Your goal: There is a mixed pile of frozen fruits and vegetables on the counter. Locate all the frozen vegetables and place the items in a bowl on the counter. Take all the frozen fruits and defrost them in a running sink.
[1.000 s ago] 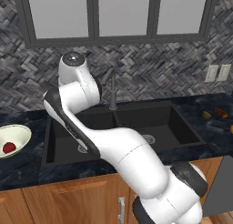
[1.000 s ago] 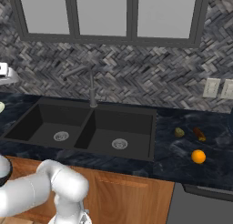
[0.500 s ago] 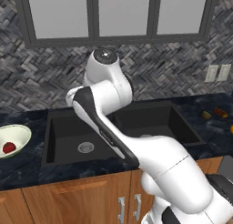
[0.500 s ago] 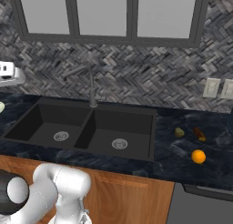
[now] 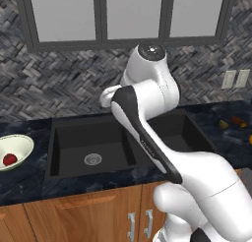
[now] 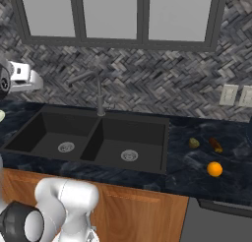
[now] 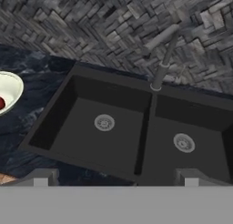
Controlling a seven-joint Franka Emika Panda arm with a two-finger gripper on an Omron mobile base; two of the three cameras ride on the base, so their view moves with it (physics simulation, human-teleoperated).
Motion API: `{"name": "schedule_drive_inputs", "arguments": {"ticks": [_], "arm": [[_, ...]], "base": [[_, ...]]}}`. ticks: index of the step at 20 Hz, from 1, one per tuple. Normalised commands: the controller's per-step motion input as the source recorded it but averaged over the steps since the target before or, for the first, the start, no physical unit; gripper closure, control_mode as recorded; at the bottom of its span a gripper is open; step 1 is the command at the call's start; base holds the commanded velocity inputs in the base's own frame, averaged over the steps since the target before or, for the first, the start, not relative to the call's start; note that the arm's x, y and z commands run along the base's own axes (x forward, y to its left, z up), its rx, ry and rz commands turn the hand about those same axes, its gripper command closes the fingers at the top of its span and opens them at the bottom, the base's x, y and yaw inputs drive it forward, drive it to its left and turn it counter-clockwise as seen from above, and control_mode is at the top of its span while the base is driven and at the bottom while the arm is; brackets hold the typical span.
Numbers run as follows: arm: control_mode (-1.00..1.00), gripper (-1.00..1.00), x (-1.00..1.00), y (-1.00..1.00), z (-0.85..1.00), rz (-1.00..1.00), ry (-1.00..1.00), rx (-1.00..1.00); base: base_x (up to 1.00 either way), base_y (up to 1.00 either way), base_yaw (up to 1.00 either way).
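- Vegetables are split: the red round item [image 5: 9, 159] lies in the bowl [image 5: 22, 143] at the counter's [image 6: 197, 167] left end, while the brown oblong [image 6: 215, 145] waits right of the sink [image 6: 93, 137], near the orange ball [image 6: 214, 168] and olive lump [image 6: 194, 143].
- Since a second ago the arm has been swung upward and rightward over the basins (probably toward that pile).
- The oblong's long axis runs diagonally, away from the sink.
- The gripper [image 7: 116, 175] is seen spread wide, holding nothing.

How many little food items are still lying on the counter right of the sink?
3: a yellowish-olive lump nearest the sink, a dark reddish-brown oblong one beside it, and an orange ball nearer the counter's front edge.
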Motion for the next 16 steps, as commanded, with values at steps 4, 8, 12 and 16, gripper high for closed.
{"name": "schedule_drive_inputs", "arguments": {"ticks": [4,8,12,16], "arm": [[-1.0,-1.0,-0.18,-0.8,0.18,-0.11,0.0,0.0],[-1.0,-1.0,-0.16,-0.79,0.16,-0.11,0.0,0.0],[-1.0,-1.0,-0.05,-0.72,0.15,-0.07,0.0,0.0],[-1.0,-1.0,0.0,-0.68,0.11,-0.04,0.0,0.0]], "base": [[0.0,0.0,0.0],[0.0,0.0,0.0],[0.0,0.0,0.0],[0.0,0.0,0.0]]}}
